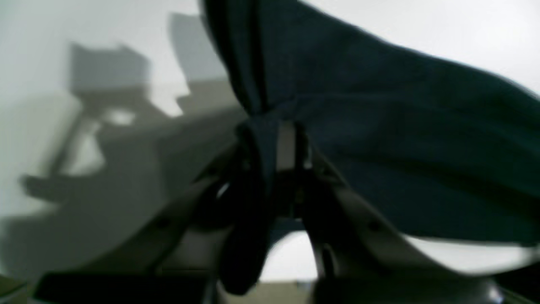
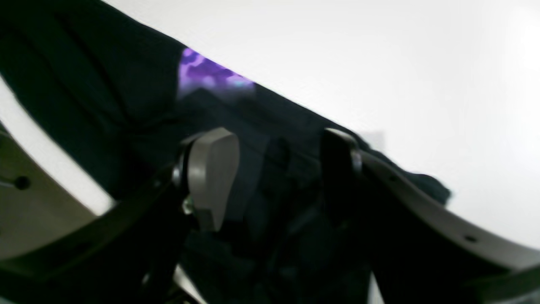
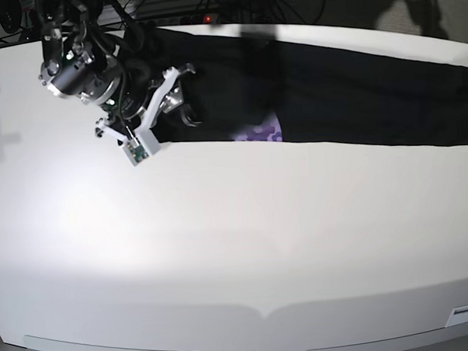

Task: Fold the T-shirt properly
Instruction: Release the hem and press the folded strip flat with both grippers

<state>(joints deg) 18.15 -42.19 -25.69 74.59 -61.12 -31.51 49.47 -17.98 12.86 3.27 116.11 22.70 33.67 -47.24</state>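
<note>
Close in on the left wrist view: the left gripper [image 1: 287, 143] has its fingers pinched together on a bunched fold of the T-shirt [image 1: 400, 139]. The dark cloth gathers to a knot right at the fingertips and fans out up and to the right beyond them, over the white table [image 1: 105, 33].

Over to the right wrist view: the right gripper [image 2: 278, 169] stands spread wide, one grey finger pad [image 2: 213, 169] on the left, the dark finger on the right, black shirt cloth lying in the gap and past both fingers. Whether the pads touch the cloth, I cannot tell. A purple patch of print [image 2: 211, 76] shows just beyond the fingertips.

Further out, the base view shows the right arm [image 3: 82, 69] leaning in over the shirt's near edge, the shirt stretched in a long band along the table's far side.
</note>
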